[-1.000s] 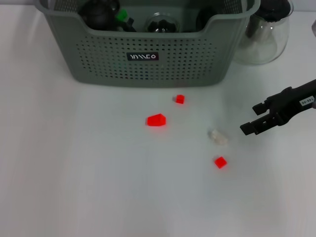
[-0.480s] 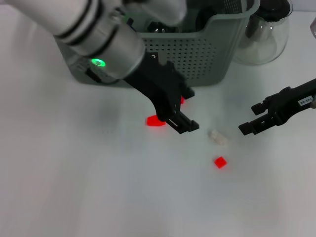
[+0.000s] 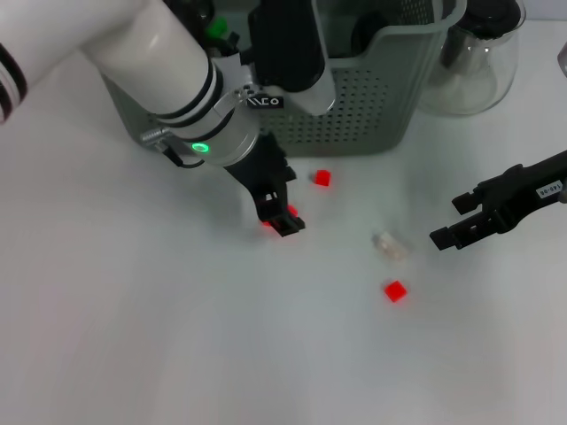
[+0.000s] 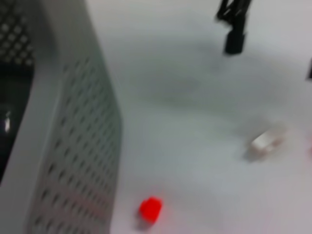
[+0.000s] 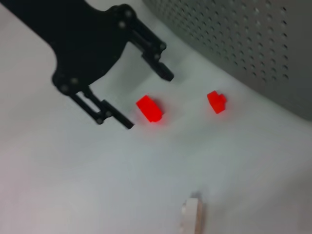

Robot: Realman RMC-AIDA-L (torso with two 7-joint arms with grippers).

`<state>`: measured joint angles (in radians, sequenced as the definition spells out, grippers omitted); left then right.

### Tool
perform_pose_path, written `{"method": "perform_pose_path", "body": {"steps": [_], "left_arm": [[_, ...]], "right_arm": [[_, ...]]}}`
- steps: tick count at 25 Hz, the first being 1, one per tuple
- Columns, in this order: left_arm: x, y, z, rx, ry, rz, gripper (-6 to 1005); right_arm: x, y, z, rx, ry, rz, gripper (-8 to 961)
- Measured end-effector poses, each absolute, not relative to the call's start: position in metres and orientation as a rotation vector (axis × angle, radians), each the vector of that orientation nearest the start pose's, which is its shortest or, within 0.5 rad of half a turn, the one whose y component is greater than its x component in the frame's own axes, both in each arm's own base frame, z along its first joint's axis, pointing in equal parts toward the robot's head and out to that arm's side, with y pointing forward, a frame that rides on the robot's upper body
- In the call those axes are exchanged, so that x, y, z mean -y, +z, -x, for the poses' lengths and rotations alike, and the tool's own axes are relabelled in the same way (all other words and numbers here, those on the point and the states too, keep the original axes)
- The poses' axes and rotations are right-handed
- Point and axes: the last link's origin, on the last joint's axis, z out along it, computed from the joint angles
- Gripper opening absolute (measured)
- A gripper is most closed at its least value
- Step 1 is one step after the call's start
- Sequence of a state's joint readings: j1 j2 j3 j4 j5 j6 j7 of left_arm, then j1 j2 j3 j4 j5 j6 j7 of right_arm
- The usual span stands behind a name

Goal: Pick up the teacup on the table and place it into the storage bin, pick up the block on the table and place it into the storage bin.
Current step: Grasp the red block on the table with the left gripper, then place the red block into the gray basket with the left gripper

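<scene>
The left tool (image 3: 282, 215) is just above the white bench (image 3: 133, 336), fingers spread wide over the larger red faceted block (image 5: 149, 108), not closed on it. The big grey-green perforated plastic storage bin (image 3: 372, 115) sits at the far side. A small red cube (image 3: 322, 178) lies just in front of it. The right tool (image 3: 450, 224) hovers open at the right, near a small clear block (image 3: 391, 245), with another red cube (image 3: 395, 290) nearer

White left arm (image 3: 151, 53) — black bands, green light, black jaws.
</scene>
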<state>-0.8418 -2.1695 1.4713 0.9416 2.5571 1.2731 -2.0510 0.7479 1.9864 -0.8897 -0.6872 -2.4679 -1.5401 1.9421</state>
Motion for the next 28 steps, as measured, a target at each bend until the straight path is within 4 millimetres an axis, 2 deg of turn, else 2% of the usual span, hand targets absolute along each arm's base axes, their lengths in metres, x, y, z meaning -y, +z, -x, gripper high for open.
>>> {"method": "perform_pose_path", "body": {"steps": [7,14,19,22,28], "left_arm": [[-0.379,-0.097,0.158,0.168,0.609,2.877,739],[-0.376,-0.101,0.16,0.162,0.63,2.885,739],[-0.374,-0.105,0.159,0.164,0.633,2.88,672],[-0.373,-0.109,0.158,0.153,0.645,2.872,436],[-0.37,-0.11,0.153,0.143,0.656,2.877,318]], "right_arm": [[-0.365,0.005,-0.255,-1.017,-0.176,2.876,914],[-0.366,0.005,-0.254,-1.013,-0.176,2.877,914],[-0.367,0.005,-0.254,-1.008,-0.175,2.871,915],[-0.368,0.005,-0.254,-1.006,-0.174,2.868,915],[-0.368,0.006,-0.253,-1.003,-0.175,2.867,915]]}}
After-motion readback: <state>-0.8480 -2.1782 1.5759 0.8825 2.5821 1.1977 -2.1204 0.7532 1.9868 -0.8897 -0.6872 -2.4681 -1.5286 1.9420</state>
